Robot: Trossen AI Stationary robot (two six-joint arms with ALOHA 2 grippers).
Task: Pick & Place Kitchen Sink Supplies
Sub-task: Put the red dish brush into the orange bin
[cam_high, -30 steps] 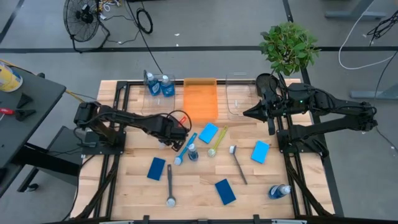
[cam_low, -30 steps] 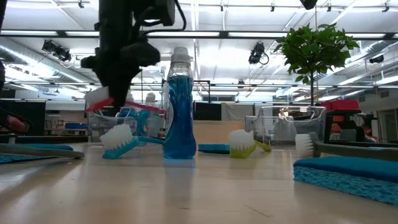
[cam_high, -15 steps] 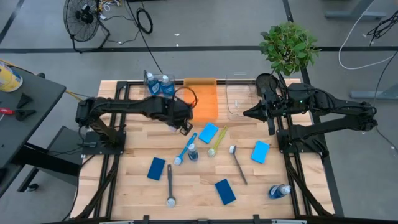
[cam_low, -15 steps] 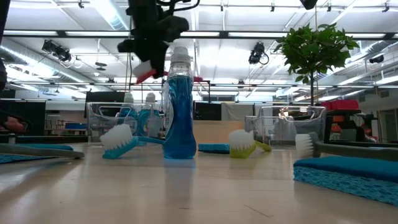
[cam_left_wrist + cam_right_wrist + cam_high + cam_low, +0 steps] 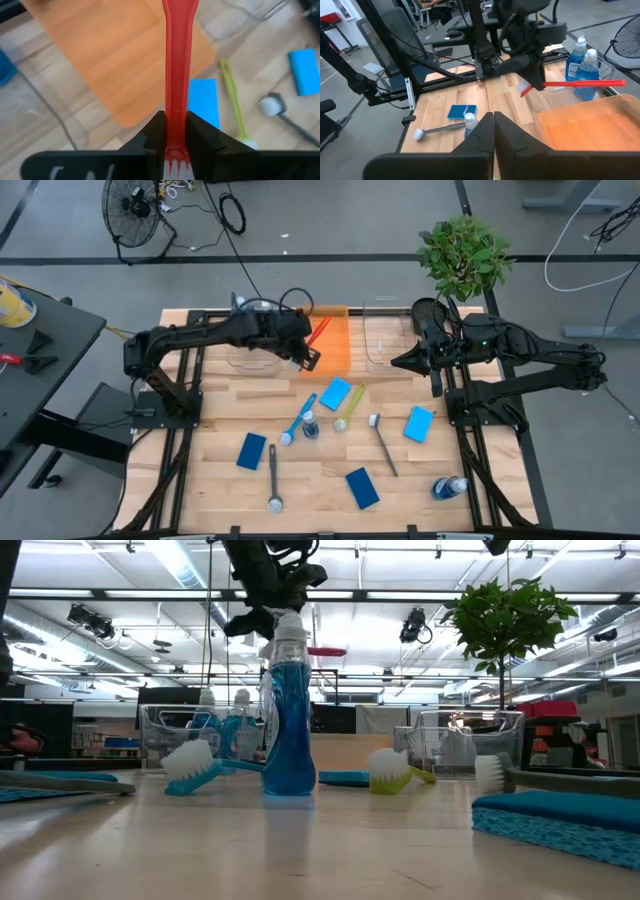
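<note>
High view: the left claw (image 5: pixel 301 356) is pinched on the red brush (image 5: pixel 319 331) at its bristle end and holds it in the air at the near-left corner of the orange bin (image 5: pixel 323 340). The handle runs out ahead of the claw, slanting across that bin's left part toward its far side. That is the relation that counts: the brush's long axis already lies over the orange floor, roughly along the bin's length, so a drop here would likely land the handle inside, while the bristle end at the claw sits right at the rim and may need carrying a little farther in. The right claw (image 5: pixel 436 387), pressed together on nothing, waits beside the clear bin (image 5: pixel 381 332) at the tabletop's right.
</note>
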